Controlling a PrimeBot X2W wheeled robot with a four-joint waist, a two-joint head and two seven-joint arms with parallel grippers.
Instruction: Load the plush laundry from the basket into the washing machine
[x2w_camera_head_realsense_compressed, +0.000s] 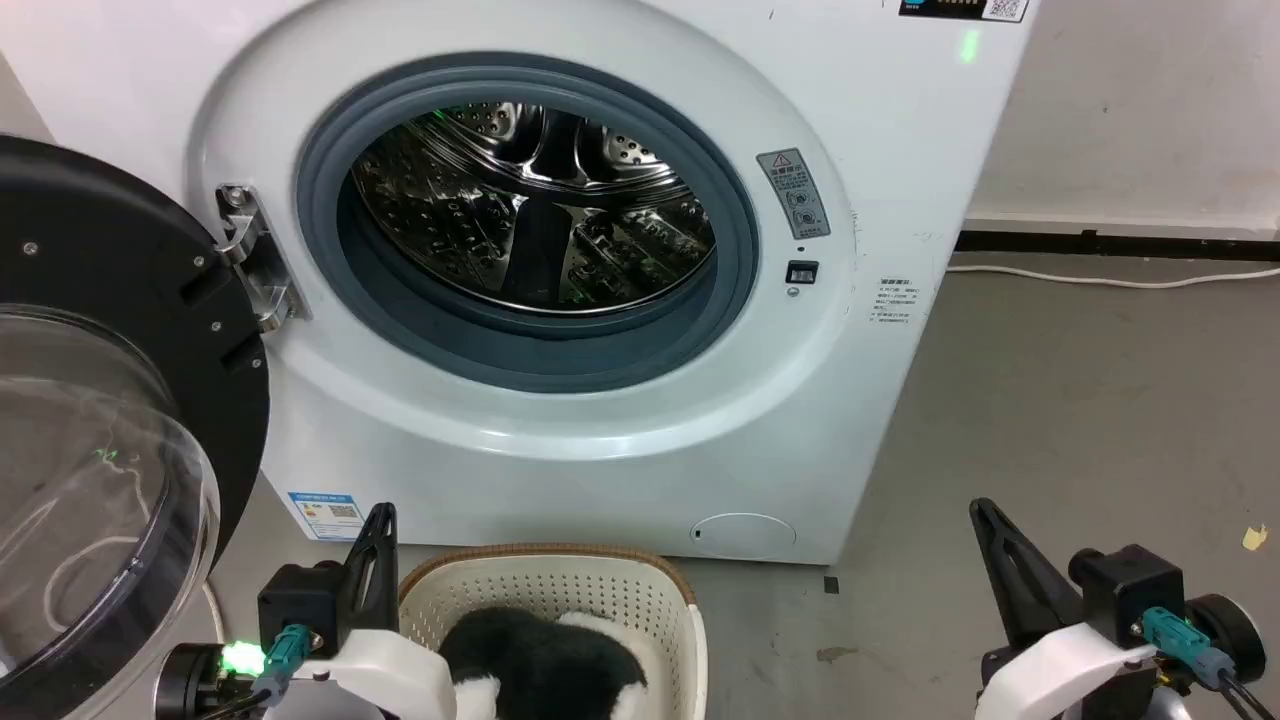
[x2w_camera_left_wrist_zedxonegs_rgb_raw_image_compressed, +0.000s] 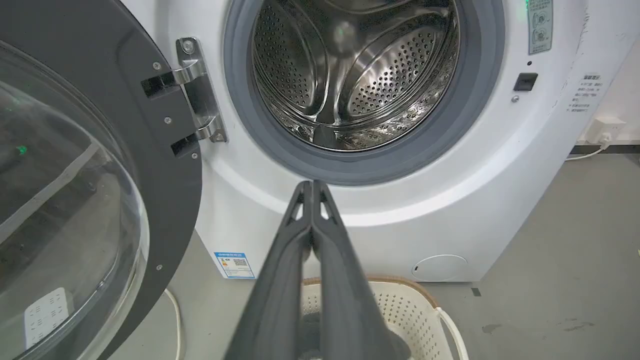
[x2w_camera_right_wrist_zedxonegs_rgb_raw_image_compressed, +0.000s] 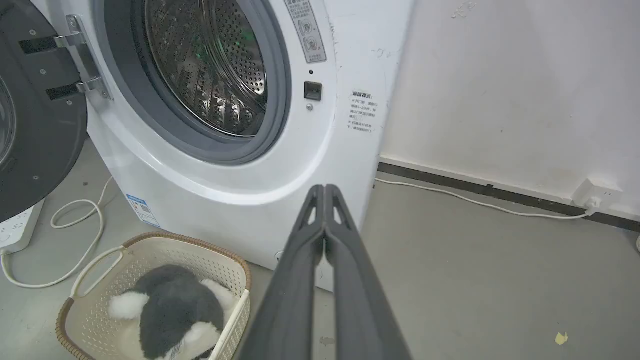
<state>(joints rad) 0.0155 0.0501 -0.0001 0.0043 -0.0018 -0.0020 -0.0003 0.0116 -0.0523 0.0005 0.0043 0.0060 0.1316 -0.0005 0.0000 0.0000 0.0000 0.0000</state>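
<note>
Before the washing machine (x2w_camera_head_realsense_compressed: 600, 480), fluffy plush laundry (x2w_camera_head_realsense_compressed: 545, 665) lies in the perforated basket (x2w_camera_head_realsense_compressed: 560, 590); left fingers (x2w_camera_left_wrist_zedxonegs_rgb_raw_image_compressed: 280, 280), right fingers (x2w_camera_right_wrist_zedxonegs_rgb_raw_image_compressed: 300, 280) clenched empty.

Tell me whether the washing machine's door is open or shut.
Open. The door stands swung out to the left on its hinge, leaving the grey seal and steel drum exposed.

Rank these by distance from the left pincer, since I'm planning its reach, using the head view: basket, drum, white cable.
1. Basket, right beside the left pincer, on its right.
2. Drum, above, inside the washer.
3. White cable, far right along the wall.
</note>
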